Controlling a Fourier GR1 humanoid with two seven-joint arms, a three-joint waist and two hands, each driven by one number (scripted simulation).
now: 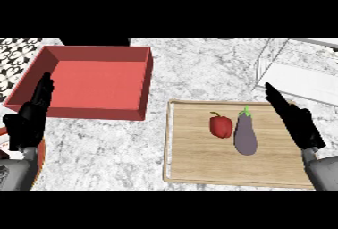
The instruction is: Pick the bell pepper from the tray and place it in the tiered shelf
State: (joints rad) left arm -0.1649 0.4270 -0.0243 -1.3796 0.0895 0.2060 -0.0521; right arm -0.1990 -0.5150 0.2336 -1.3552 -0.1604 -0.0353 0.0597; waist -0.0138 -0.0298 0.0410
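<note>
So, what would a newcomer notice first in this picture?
Probably the big red bin at the upper left of the marble counter. Next, the red bell pepper and the purple eggplant, side by side on the wooden tray. The left hand and right hand are open at the two sides.

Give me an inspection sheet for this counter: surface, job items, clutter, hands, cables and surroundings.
Surface: marble counter.
Job's things: pepper lies on the wooden tray; white shelf at upper right, only partly in view.
Clutter: eggplant on the tray just right of the pepper; red bin at upper left.
Hands: left hand open at the left edge; right hand open above the tray's right side; neither holds anything.
Cables: nothing seen.
Surroundings: patterned tiles at far left.
</note>
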